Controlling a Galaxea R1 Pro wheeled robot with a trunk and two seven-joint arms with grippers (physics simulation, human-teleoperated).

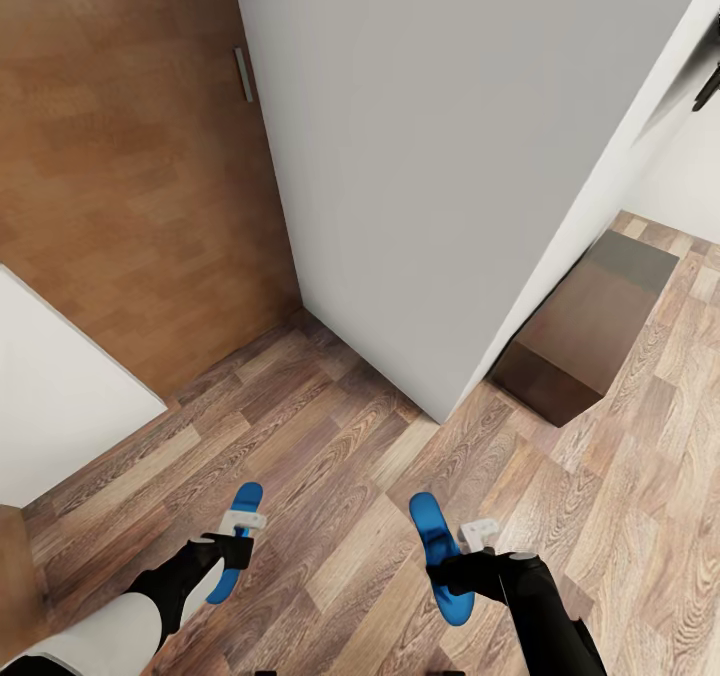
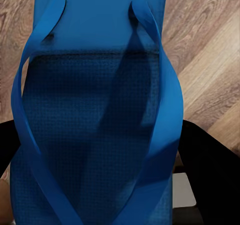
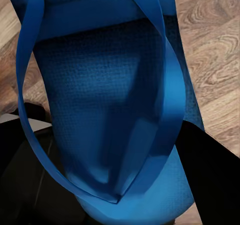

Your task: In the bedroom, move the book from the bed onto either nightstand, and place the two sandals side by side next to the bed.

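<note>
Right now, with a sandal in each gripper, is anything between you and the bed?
The bed isn't in sight. Ahead, a grey wall corner and a wooden door block the way; the left sandal and right sandal hang over wood floor.

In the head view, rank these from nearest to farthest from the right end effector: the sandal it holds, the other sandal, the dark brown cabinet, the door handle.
1. Right end effector's sandal: in its grip.
2. Other sandal: to its left, in the left end effector.
3. Dark brown cabinet: ahead, to the right, by the white wall.
4. Door handle: far ahead, upper left, on the wooden door.
</note>
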